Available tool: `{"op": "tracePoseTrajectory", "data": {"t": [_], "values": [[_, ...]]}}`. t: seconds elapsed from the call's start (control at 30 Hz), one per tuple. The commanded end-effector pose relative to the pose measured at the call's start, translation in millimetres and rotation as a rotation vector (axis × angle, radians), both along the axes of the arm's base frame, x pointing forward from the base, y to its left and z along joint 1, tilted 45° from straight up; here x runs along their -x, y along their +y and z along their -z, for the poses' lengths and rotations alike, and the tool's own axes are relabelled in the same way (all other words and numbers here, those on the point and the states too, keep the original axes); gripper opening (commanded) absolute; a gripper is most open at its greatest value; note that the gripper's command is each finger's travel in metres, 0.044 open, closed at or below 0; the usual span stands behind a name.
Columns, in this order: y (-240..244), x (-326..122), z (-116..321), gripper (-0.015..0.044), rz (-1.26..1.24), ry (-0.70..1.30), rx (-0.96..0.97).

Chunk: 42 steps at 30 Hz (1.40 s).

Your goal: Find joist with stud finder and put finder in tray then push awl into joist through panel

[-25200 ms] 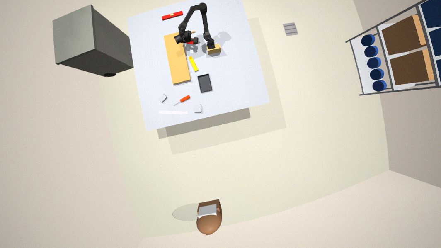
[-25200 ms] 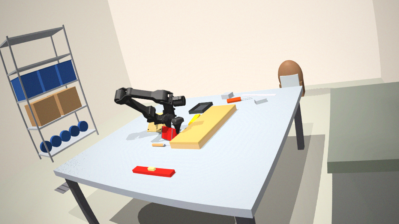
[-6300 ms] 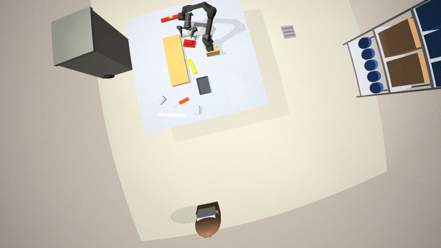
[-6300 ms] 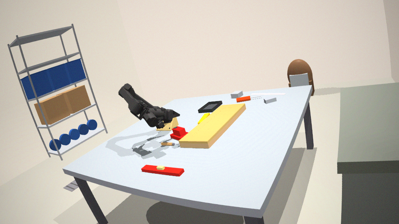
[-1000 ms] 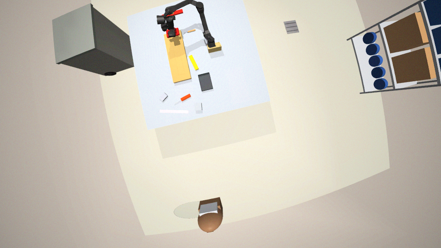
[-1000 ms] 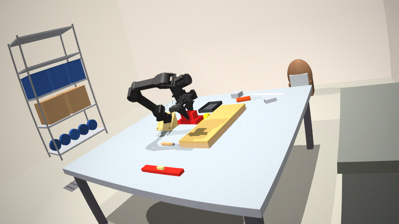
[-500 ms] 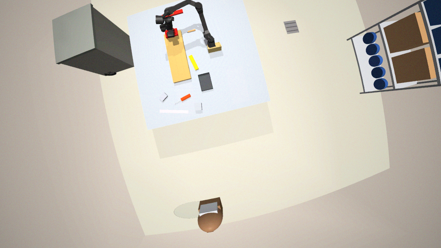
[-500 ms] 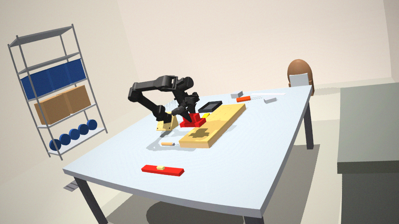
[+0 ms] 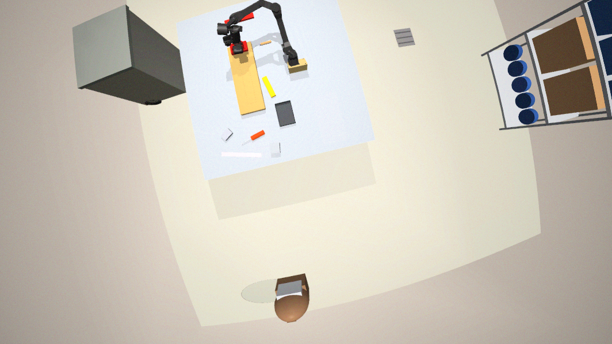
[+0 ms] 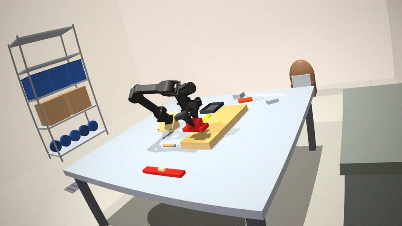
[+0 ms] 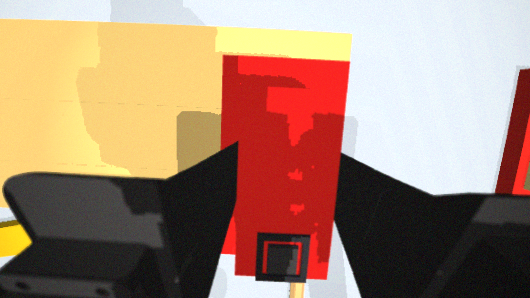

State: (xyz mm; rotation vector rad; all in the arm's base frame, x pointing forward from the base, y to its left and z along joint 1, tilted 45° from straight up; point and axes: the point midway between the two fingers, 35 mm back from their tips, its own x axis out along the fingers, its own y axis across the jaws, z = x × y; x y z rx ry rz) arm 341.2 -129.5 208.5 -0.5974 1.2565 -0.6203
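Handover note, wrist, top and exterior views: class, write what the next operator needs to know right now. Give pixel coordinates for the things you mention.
End effector (image 11: 281, 150): shut on the red stud finder (image 9: 242, 45) (image 10: 195, 125) (image 11: 286, 166), above the near end of the panel (image 9: 247, 83) (image 10: 218, 127) (image 11: 150, 66) in the exterior view.
Awl (image 9: 265, 42) (image 10: 169, 145): wooden-handled, on the table beside the panel.
Tray (image 9: 285, 113) (image 10: 211, 107): nothing seen in it.
Done: stud finder picked up. No hole seen.
Left: find the joist, stud finder into tray, pick up awl, push one hole straight down.

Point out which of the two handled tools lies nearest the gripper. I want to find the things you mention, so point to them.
The awl (image 9: 265, 42) (image 10: 168, 144) (image 11: 297, 290): its handle is tan, and it lies close to the gripper (image 9: 237, 46) (image 10: 194, 121) (image 11: 281, 150). The orange-handled screwdriver (image 9: 257, 134) (image 10: 245, 99) is much farther off, past the panel's (image 9: 248, 89) (image 10: 221, 122) (image 11: 45, 91) opposite end.
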Motion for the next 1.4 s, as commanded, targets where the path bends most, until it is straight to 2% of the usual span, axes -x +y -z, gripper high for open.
{"op": "tracePoseTrajectory", "data": {"t": [0.0, 1.03, 1.37], "values": [[-2, 0, 1, 0.0000, -0.009, -0.009, -0.002], [-32, 5, 29, 0.0000, -0.009, -0.010, 0.003], [-18, 3, 44, 0.0000, -0.009, -0.010, 0.002]]}}
